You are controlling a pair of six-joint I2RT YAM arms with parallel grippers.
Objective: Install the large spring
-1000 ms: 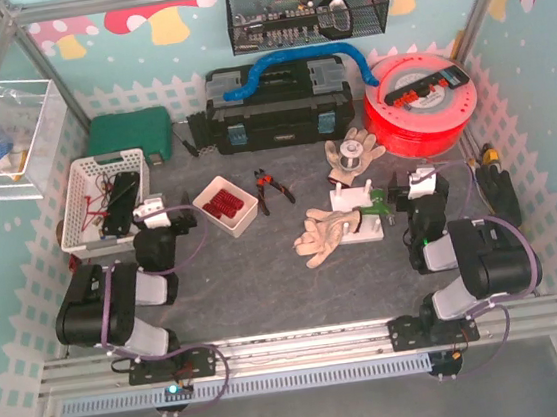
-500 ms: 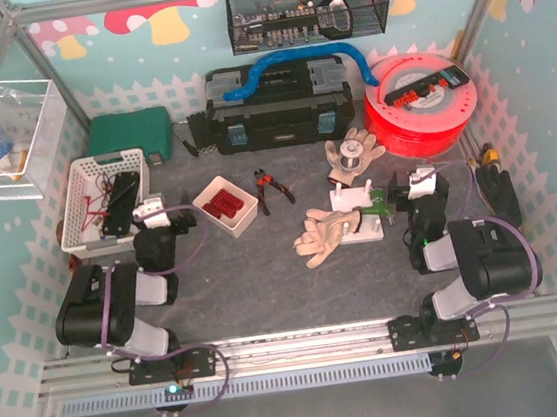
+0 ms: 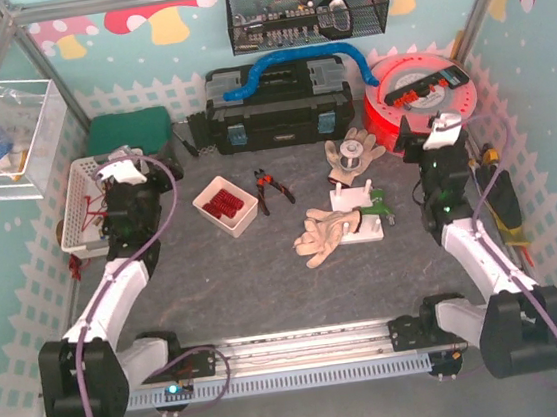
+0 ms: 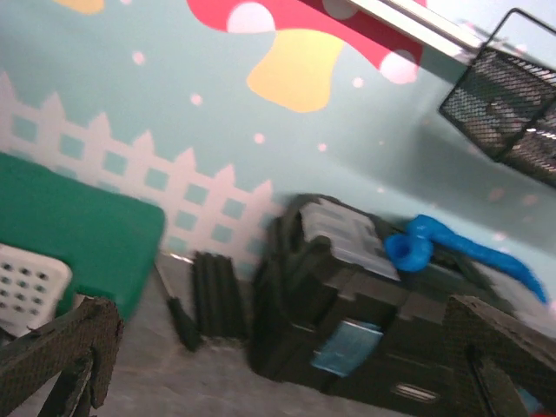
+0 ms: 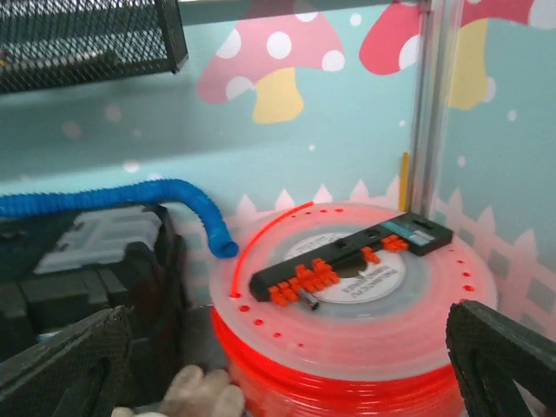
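Observation:
Several red springs (image 3: pixel 223 202) lie in a small white tray (image 3: pixel 243 218) left of centre in the top view; I cannot tell which is the large one. A white fixture with upright posts and a green part (image 3: pixel 359 211) stands right of centre, partly under a pale glove (image 3: pixel 322 234). My left gripper (image 3: pixel 124 176) is open and empty, raised near the white basket, facing the back wall; its fingers (image 4: pixel 61 360) frame the left wrist view. My right gripper (image 3: pixel 438 140) is open and empty beside the red spool; its fingers (image 5: pixel 69 360) frame the right wrist view.
A black toolbox (image 3: pixel 280 106) with a blue hose (image 3: pixel 287 62) stands at the back and shows in the left wrist view (image 4: pixel 373 304). A red filament spool (image 3: pixel 417 102) is at back right, close ahead in the right wrist view (image 5: pixel 365 321). A white basket (image 3: pixel 83 185), green box (image 3: pixel 129 135), pliers (image 3: pixel 271 189).
Both arms have unfolded from their tucked pose near the table's front. The left gripper rose near the basket, the right gripper near the red spool.

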